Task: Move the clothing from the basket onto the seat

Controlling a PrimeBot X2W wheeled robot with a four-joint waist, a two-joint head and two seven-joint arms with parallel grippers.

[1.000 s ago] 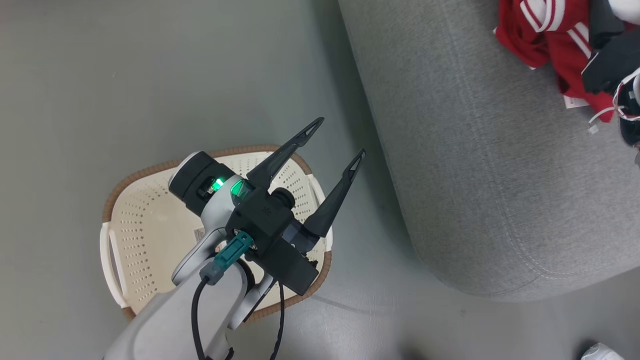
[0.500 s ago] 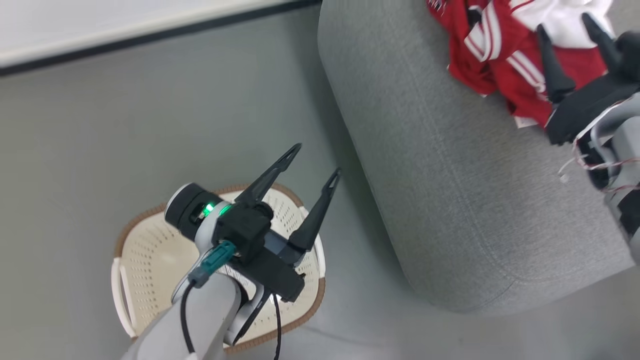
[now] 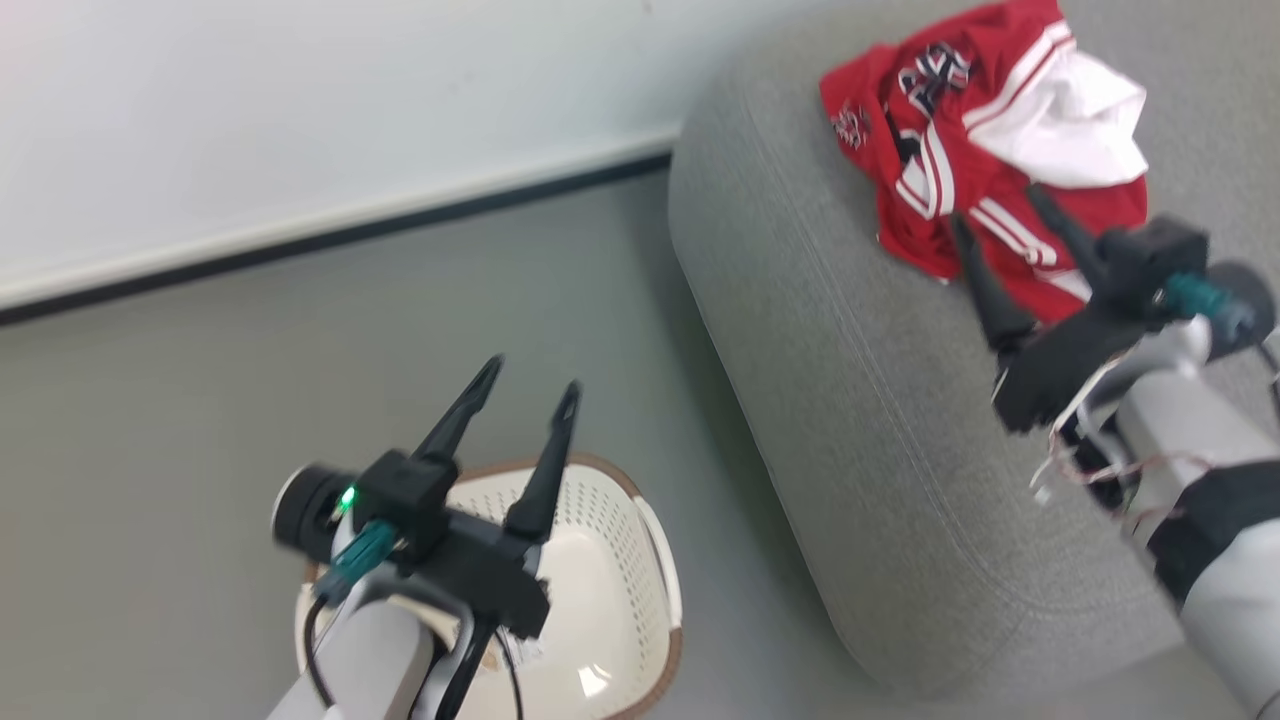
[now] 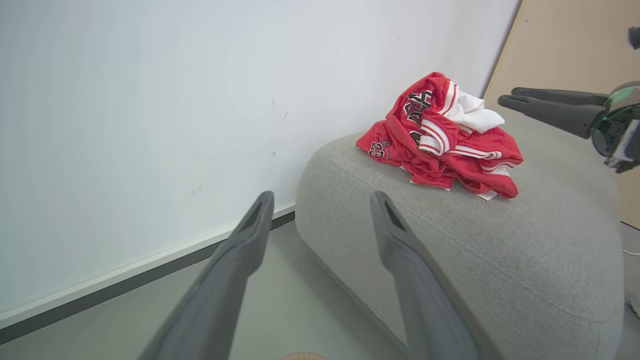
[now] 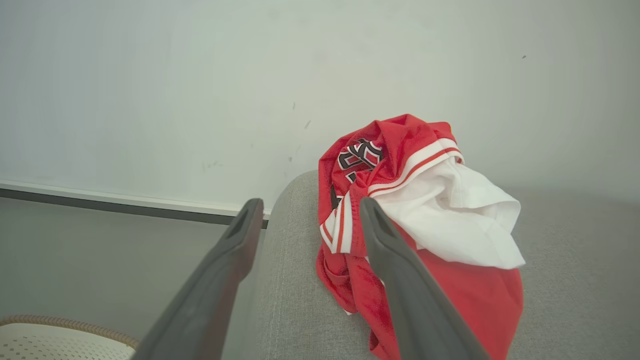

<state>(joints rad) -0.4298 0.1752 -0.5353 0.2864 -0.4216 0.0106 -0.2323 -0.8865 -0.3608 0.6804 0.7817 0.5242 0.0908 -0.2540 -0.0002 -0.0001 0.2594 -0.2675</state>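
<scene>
1. Left gripper [image 3: 533, 373] is spread open and holding nothing. It hangs over the laundry basket [image 3: 620, 520], fingers pointing out at the wall [image 3: 300, 100]. Right gripper [image 3: 997, 205] is open and empty too, tips at the near edge of the clothes pile.
2. Both red jerseys [image 3: 980, 140] sit in one crumpled heap on the grey sofa [image 3: 860, 400], close to its rounded end by the wall, white lining flopped out on top.
3. My read: the jaws are apart because the pickup is still to come and both jerseys are left to carry. What I can see of the basket's inside looks bare, though the left arm covers part of it.
4. Versus a second ago, the whole head view has swung up, so the wall shows now. That's the camera moving, not the basket or sofa. The jerseys were already on the sofa and the left gripper was already open. The right gripper was mostly cut off at the edge then, and now it's fully in view, forearm included.
</scene>
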